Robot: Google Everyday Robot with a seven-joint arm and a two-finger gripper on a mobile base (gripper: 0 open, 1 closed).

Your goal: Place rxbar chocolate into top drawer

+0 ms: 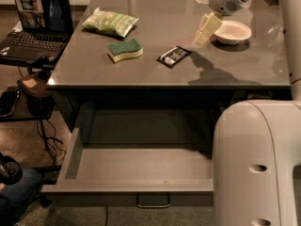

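Your gripper (205,30) hangs between bar (174,56) and bowl (233,32), seemingly empty; its spread I cannot tell. Come down off-centre and you'll skid the flat bar, not grip it

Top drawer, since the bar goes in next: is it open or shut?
Open: the top drawer is pulled out, inside floor showing. The gripper hangs over the table beside the white bowl.
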